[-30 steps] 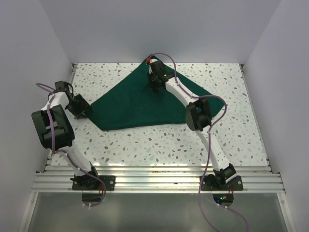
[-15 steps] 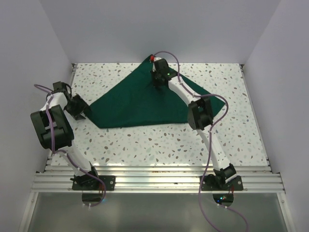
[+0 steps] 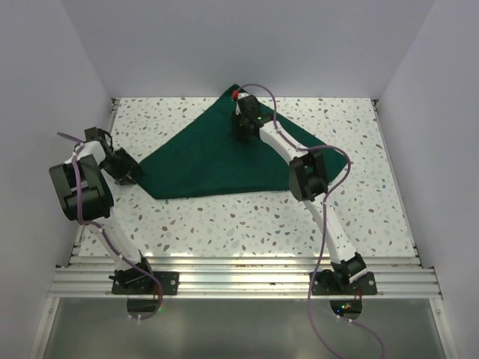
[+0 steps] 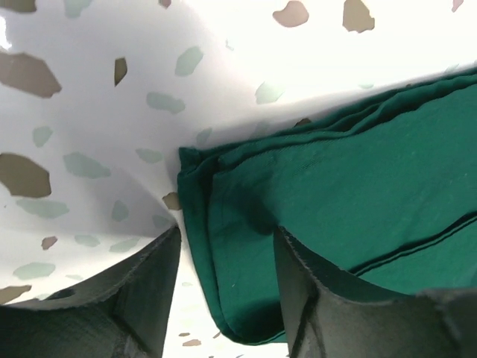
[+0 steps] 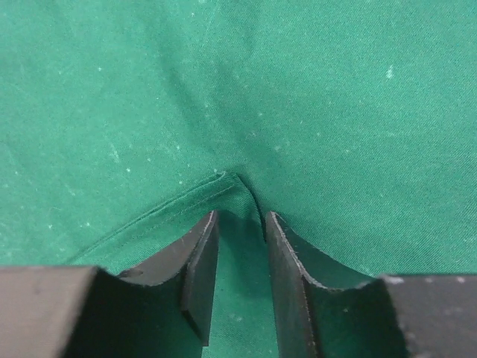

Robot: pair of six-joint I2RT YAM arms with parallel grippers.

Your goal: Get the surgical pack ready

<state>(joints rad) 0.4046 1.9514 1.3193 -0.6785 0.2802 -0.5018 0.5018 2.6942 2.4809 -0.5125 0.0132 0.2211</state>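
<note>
While both stand parted, left fingers (image 4: pixel 141 298) astride drape (image 3: pixel 202 161) corner, right fingers (image 5: pixel 197 268) — above fold.

Your left arm (image 3: pixel 81 191) is folded back on itself, out to the left of its base, with the elbow raised and the forearm angled down. Your left gripper (image 4: pixel 227 240) sits low, its fingers (image 4: pixel 141 291) spread wide. Your right arm (image 3: pixel 308 176) reaches far forward and bends at the elbow midway. Your right gripper (image 5: pixel 240 221) points down, its fingers (image 5: pixel 201 261) parted by only a narrow gap.
</note>
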